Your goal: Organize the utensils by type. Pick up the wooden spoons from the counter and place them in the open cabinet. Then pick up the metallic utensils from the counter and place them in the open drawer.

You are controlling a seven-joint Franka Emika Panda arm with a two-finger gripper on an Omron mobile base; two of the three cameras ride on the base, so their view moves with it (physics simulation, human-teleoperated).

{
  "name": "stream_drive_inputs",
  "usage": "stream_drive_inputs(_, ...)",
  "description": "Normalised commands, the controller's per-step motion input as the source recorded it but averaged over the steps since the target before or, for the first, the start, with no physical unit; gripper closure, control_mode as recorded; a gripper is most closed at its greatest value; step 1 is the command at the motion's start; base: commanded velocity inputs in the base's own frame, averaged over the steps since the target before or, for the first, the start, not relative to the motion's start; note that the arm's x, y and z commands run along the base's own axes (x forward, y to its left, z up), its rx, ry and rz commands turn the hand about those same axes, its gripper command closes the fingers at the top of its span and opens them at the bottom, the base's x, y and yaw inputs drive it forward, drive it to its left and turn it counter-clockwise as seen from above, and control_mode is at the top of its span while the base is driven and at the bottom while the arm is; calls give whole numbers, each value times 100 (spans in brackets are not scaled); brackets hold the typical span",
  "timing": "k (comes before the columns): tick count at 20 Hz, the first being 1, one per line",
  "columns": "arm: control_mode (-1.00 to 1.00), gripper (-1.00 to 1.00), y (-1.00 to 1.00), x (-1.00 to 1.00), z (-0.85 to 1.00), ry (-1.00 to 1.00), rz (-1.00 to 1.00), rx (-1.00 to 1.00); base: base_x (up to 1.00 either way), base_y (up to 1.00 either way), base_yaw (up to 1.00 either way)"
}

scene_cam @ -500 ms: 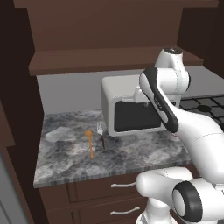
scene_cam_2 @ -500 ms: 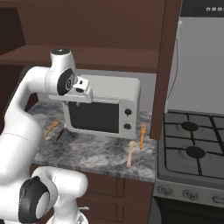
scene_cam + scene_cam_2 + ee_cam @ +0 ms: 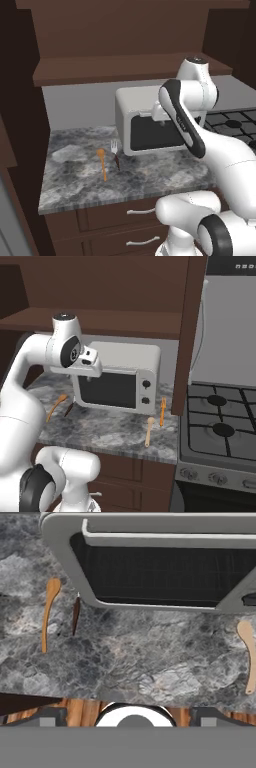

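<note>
Here the claw [image 3: 90, 367] hangs above the table [image 3: 150, 180], in front of the white microwave [image 3: 120, 381], its jaws spread wide and holding nothing. Below it and to its left lie the orange-tan wooden spoon [image 3: 47, 612] and, just beside it, the dark-handled fork [image 3: 115, 152]. To its right rest the paler wooden spoon [image 3: 247, 654] and what looks like the orange-handled utensil [image 3: 162, 411], near the stove [image 3: 220, 431].

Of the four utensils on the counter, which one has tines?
The fork: silver tines and a dark reddish-brown handle, lying beside the orange-tan wooden spoon left of the microwave. The pale wooden spoon and the orange-handled utensil on the microwave's other side show none.
</note>
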Motion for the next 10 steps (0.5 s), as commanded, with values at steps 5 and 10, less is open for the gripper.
stream_drive_inputs(5, -100, -100, 24, -19, -9, 0, 0, 1, 0, 0, 0)
stream_drive_inputs(10, -100, -100, 45, -11, -19, 2, 0, 9, 0, 0, 0)
